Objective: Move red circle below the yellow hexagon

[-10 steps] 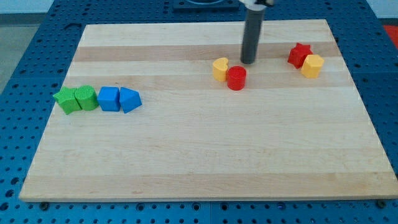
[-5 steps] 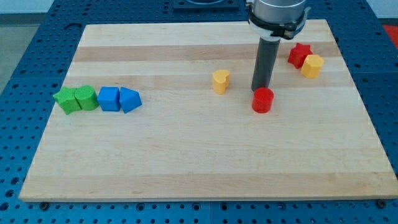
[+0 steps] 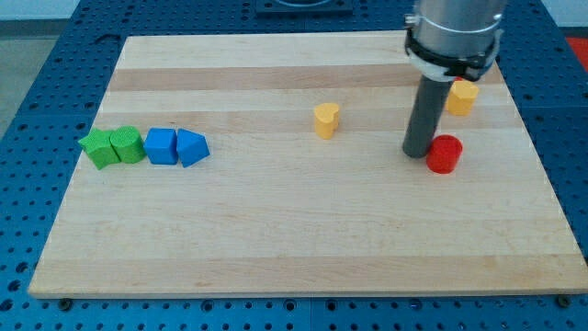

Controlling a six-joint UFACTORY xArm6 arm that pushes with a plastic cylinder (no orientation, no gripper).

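Note:
The red circle (image 3: pixel 445 154) lies on the wooden board at the view's right. My tip (image 3: pixel 419 152) touches its left side. The yellow hexagon (image 3: pixel 462 97) sits above the red circle, near the board's top right, partly behind the arm. The red star seen earlier is hidden behind the arm.
A yellow heart-like block (image 3: pixel 326 120) sits at the board's upper middle. At the view's left a row holds a green star (image 3: pixel 96 148), a green block (image 3: pixel 128 145), a blue cube (image 3: pixel 161 145) and a blue triangle-like block (image 3: pixel 191 147).
My tip has moved right and down, pushing the red circle from beside the yellow heart-like block to a spot below the yellow hexagon. The arm now hides the red star.

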